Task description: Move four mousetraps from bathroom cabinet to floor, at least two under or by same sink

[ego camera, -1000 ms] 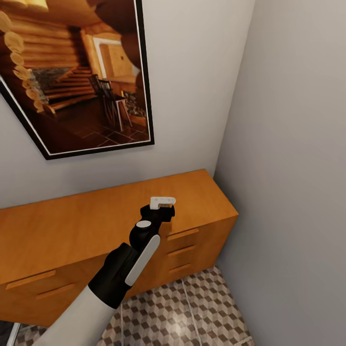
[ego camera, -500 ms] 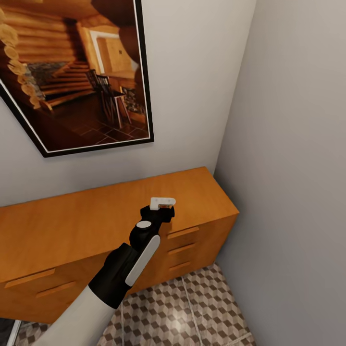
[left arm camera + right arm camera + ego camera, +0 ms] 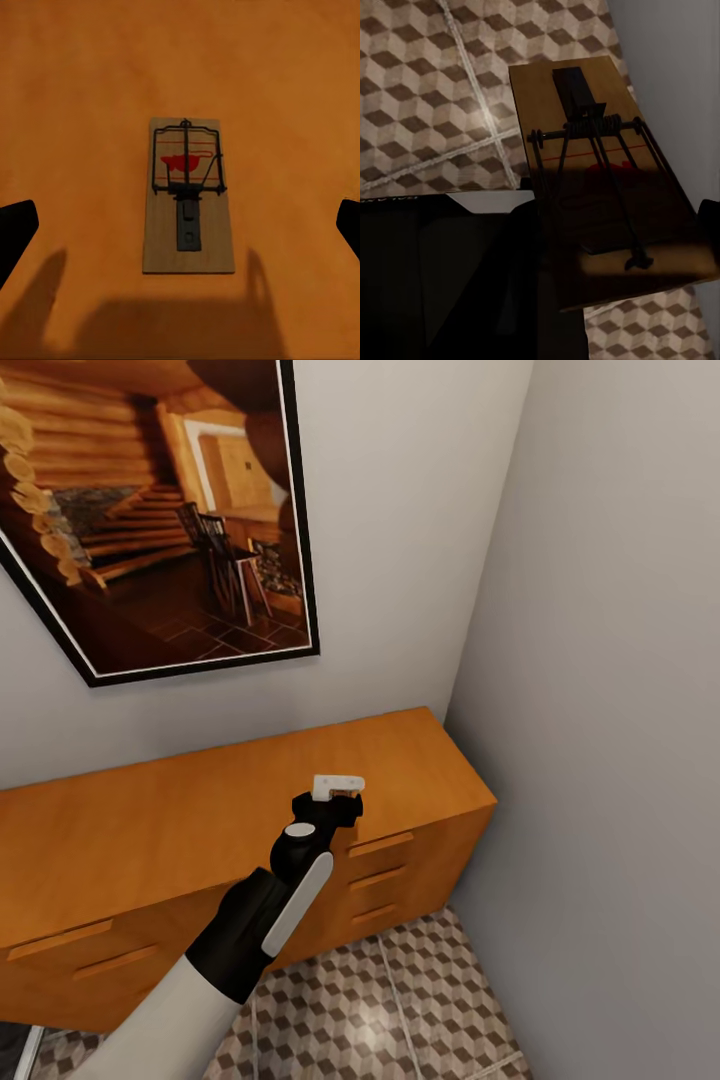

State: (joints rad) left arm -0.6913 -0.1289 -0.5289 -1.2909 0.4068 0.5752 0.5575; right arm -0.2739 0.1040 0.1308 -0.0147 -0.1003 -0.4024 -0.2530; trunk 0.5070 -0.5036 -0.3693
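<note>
One mousetrap (image 3: pixel 187 196), a small wooden board with dark wire and a red bit, lies flat on the orange-brown cabinet (image 3: pixel 150 830). My left gripper (image 3: pixel 338 788) hovers straight above it over the top's right part. It is open, with its fingertips (image 3: pixel 15 232) spread wide on either side of the trap and apart from it. In the head view the gripper hides this trap. A second mousetrap (image 3: pixel 600 180) sits close to the right wrist camera. My right gripper (image 3: pixel 619 221) is shut on it, above the cube-patterned bathroom floor (image 3: pixel 427 90).
A large framed picture (image 3: pixel 160 520) hangs on the wall above the cabinet. A grey side wall (image 3: pixel 610 710) stands close to the cabinet's right end. Bar handles (image 3: pixel 380 847) line the cabinet front. A strip of patterned floor (image 3: pixel 400 1010) runs in front of it.
The head view has shifted slightly. My left gripper has sunk a touch toward the cabinet top; otherwise the arm holds its place.
</note>
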